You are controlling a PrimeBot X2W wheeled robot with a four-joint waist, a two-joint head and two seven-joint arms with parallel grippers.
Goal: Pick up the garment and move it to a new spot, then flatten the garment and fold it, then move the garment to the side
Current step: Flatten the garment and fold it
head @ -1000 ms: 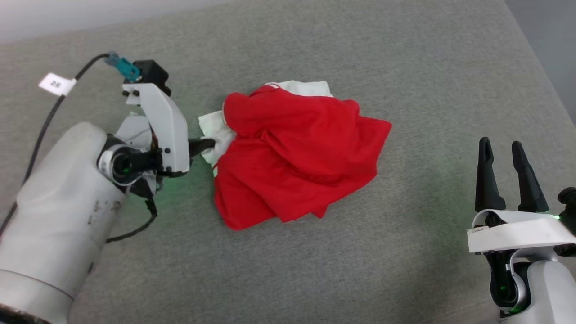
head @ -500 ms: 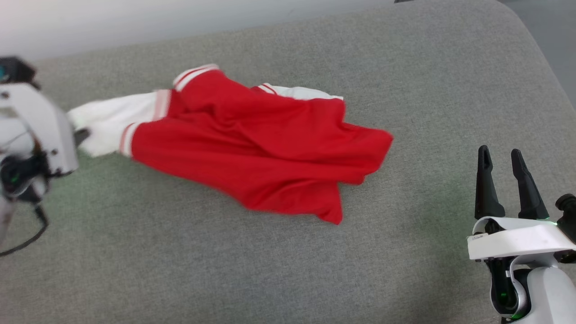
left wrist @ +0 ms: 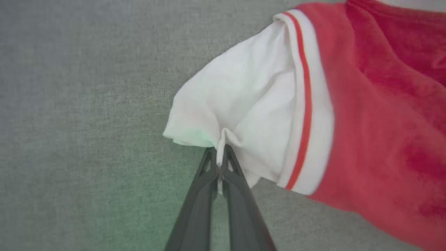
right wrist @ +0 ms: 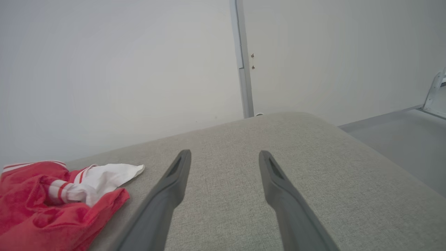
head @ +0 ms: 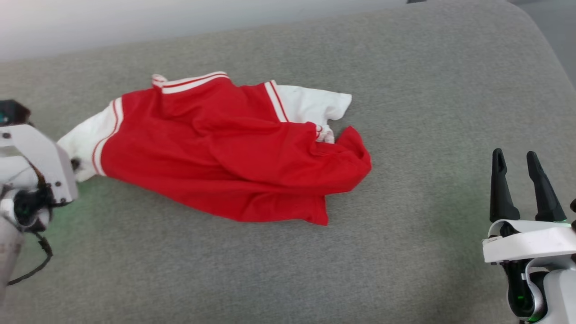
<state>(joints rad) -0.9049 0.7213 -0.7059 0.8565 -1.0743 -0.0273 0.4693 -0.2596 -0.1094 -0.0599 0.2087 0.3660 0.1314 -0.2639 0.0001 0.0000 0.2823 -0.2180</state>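
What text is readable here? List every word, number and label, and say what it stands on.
None can be read.
Small label at the white base of the right gripper: too small to read.
The garment: red stripes on white trim, no lettering on the side facing up.

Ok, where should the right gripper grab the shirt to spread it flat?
Probably the free white sleeve, from the right side: it lies exposed at the shirt's right end, opposite the one the left gripper pinches, and nearest the open right gripper.
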